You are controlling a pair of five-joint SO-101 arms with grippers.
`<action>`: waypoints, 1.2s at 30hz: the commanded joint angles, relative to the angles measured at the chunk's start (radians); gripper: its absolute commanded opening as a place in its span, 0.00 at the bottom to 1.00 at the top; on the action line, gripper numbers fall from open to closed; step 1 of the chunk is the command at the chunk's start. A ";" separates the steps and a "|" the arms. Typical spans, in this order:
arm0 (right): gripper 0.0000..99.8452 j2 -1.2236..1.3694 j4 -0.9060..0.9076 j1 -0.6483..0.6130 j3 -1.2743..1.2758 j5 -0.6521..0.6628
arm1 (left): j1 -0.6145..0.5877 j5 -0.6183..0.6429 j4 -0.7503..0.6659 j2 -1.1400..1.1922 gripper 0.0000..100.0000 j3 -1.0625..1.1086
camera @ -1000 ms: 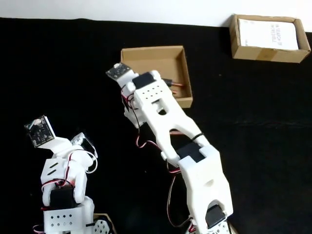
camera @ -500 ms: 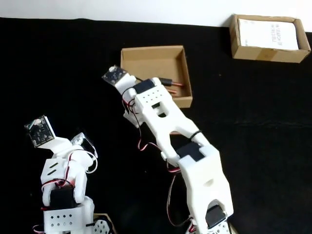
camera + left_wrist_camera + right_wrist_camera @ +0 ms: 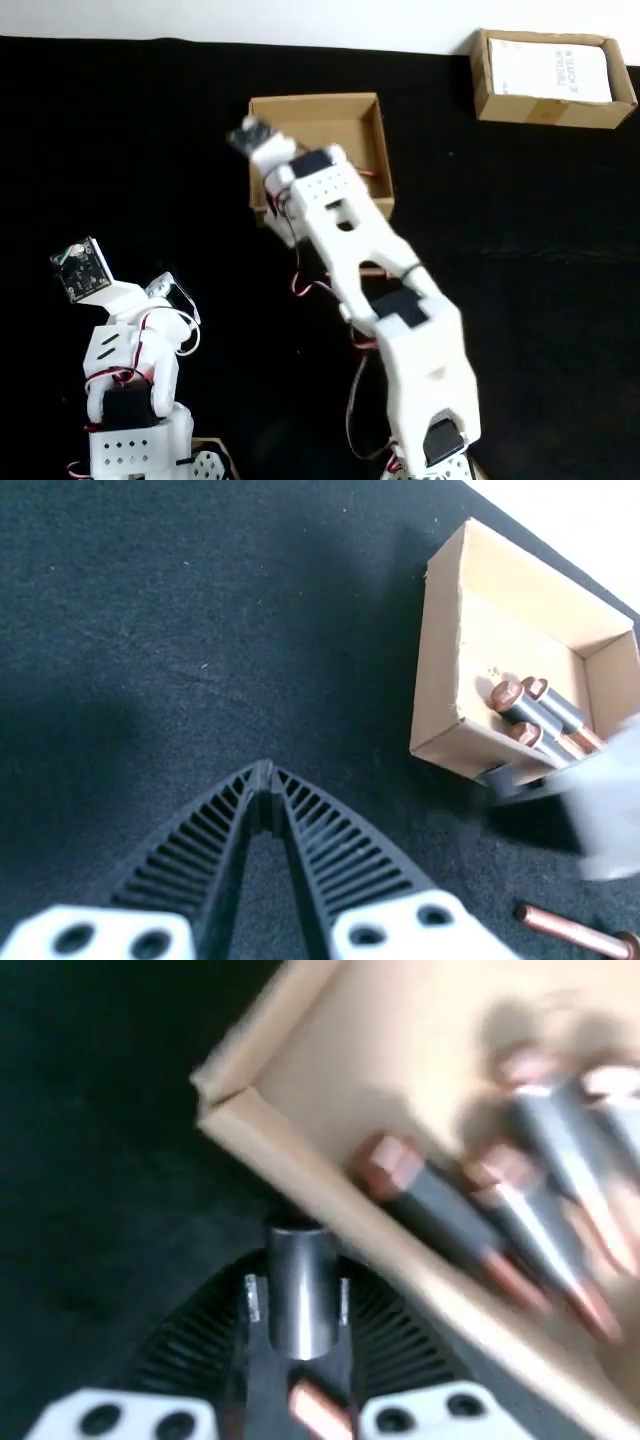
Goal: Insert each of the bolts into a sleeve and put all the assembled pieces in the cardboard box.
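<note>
My right pincer (image 3: 297,1270) is clamped on a grey sleeve (image 3: 297,1310), held just by a corner of the cardboard box (image 3: 300,1175) at the far edge of the bench (image 3: 120,150). Several assembled pieces (image 3: 450,1210) lie inside the box. My left pincer (image 3: 263,785) is closed on nothing. A loose bolt (image 3: 570,935) lies beside the box.

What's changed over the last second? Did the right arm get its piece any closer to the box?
Yes. The right gripper, shut on a sleeve, moved a little closer to the cardboard box at its near-left corner. The sleeve is now just outside the box wall, not yet inside. The left gripper, shut and empty, and the box stayed put.
</note>
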 commanded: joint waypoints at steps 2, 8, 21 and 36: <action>0.01 -0.344 0.162 0.021 -0.246 -0.147 | 0.001 0.003 -0.006 0.002 0.01 0.016; 0.01 -0.618 0.409 0.019 -0.374 -0.213 | 0.001 0.003 -0.005 0.004 0.01 0.016; 0.01 -1.280 0.458 0.219 0.117 -0.281 | 0.002 -0.029 0.017 0.005 0.01 0.016; 0.01 -2.100 -0.127 0.605 1.207 -0.273 | 0.031 -0.072 0.075 -0.004 0.01 0.016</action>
